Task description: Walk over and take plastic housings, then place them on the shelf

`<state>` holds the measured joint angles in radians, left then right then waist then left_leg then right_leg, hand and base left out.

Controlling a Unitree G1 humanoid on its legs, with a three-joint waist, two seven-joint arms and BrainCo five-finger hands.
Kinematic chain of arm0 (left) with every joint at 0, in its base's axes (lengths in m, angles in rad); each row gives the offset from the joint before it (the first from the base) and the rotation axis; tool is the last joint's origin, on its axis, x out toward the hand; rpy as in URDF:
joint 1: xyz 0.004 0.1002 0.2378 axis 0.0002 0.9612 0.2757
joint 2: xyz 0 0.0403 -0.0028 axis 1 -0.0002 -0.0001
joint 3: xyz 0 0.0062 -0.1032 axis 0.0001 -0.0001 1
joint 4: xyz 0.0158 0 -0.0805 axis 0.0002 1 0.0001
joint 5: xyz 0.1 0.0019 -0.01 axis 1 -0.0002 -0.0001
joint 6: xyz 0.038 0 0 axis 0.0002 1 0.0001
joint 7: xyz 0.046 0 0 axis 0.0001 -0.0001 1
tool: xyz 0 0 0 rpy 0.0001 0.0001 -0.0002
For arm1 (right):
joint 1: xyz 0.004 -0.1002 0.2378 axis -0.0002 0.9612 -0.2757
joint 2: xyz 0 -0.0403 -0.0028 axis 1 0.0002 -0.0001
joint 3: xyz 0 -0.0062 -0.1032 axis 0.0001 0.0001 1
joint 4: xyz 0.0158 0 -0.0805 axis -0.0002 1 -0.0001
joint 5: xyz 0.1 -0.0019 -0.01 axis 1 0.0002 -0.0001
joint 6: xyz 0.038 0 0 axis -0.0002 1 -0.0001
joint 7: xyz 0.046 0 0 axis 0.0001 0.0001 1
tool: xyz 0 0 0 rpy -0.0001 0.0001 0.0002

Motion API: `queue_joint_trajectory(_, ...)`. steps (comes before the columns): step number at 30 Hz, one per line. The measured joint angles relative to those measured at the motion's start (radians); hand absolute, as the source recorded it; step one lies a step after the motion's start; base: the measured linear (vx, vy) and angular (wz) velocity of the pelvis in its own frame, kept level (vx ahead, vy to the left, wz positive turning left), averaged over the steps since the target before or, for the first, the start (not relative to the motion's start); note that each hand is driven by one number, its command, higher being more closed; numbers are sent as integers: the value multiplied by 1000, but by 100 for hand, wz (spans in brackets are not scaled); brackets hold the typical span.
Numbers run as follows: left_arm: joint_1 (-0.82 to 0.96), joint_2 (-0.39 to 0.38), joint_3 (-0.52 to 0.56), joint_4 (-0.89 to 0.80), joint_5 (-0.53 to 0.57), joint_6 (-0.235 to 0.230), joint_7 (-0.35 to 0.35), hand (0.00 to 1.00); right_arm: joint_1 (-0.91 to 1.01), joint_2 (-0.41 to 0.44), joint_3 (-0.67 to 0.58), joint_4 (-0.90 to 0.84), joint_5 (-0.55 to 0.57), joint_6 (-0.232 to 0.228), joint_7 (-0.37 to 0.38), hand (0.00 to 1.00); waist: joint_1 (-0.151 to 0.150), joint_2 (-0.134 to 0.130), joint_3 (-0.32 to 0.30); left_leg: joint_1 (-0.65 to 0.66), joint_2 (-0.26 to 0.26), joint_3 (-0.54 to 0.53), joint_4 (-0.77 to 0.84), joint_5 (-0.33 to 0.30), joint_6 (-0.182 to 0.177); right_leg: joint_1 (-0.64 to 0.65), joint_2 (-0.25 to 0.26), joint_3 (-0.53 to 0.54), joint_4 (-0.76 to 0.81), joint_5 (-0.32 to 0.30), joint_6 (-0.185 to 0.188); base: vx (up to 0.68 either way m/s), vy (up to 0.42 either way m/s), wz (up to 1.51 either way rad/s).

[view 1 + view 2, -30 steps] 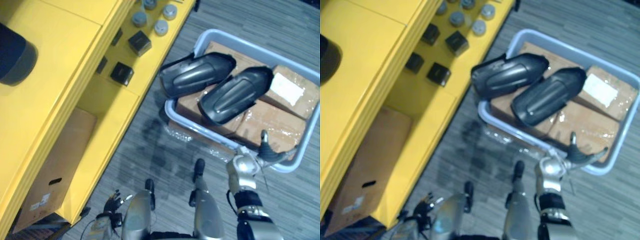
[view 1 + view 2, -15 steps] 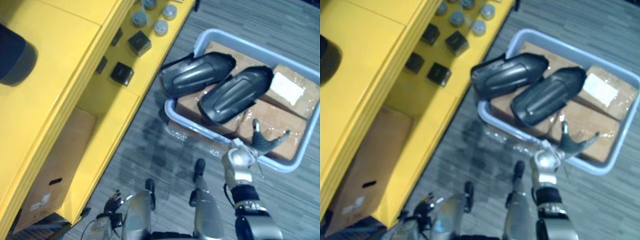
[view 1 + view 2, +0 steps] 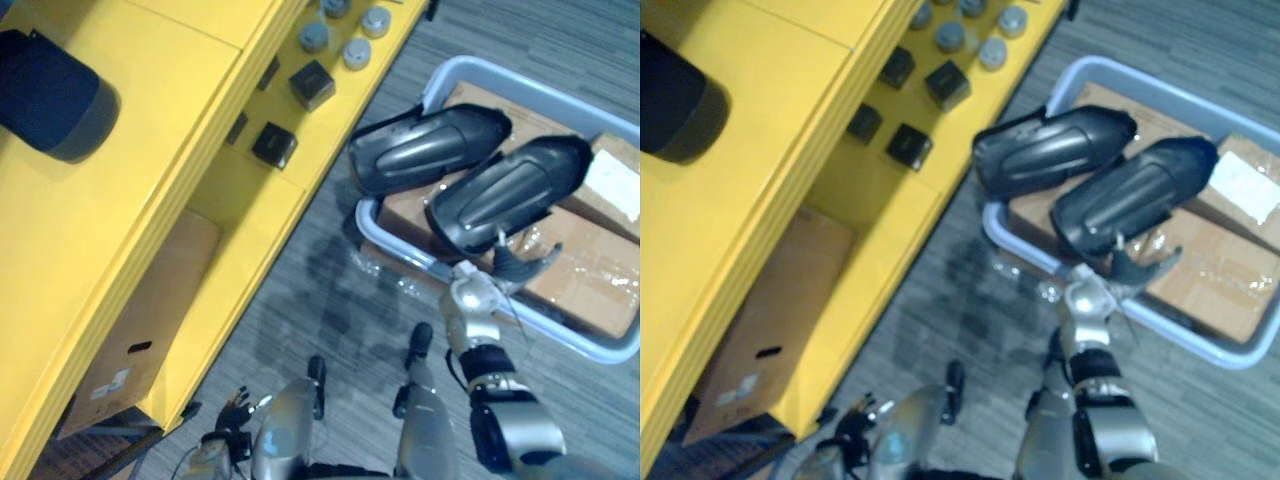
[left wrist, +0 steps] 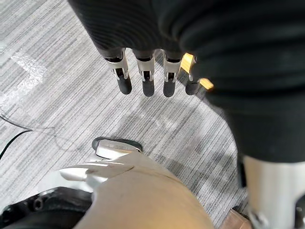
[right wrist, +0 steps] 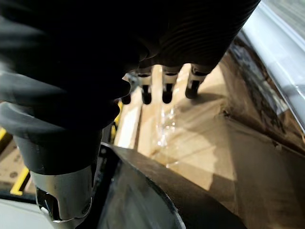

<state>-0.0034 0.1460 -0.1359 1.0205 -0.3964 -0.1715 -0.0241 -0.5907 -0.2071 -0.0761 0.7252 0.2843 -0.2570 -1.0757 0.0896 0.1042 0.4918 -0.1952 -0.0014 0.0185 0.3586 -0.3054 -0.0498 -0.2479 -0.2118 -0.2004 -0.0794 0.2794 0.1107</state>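
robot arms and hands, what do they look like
The right arm is rounded silver-grey metal with dark bands along the forearm. The left hand and right hand have slim silver fingers ending in dark tips. A dark ribbed cover wraps the palm and thumb base of each hand.

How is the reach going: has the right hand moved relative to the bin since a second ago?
Yes. Against the bin rim, the right hand has crossed inward and to the robot's left, and is now at the nearer housing.

Yellow shelf [image 3: 150, 150], dark grey housings [image 3: 425, 150], pale blue bin [image 3: 395, 247], brown boxes [image 3: 590, 280], grey striped carpet [image 3: 560, 30]
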Motion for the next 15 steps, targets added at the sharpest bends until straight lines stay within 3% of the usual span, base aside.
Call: queue_joint_trajectory(15, -3, 6, -38, 22, -76, 1, -37, 0, -132, -73, 21, 142, -2, 0, -39, 0, 11, 7, 4, -51, -14, -14, 9, 13, 6, -33, -15, -19, 1, 5, 6, -2, 1, 5)
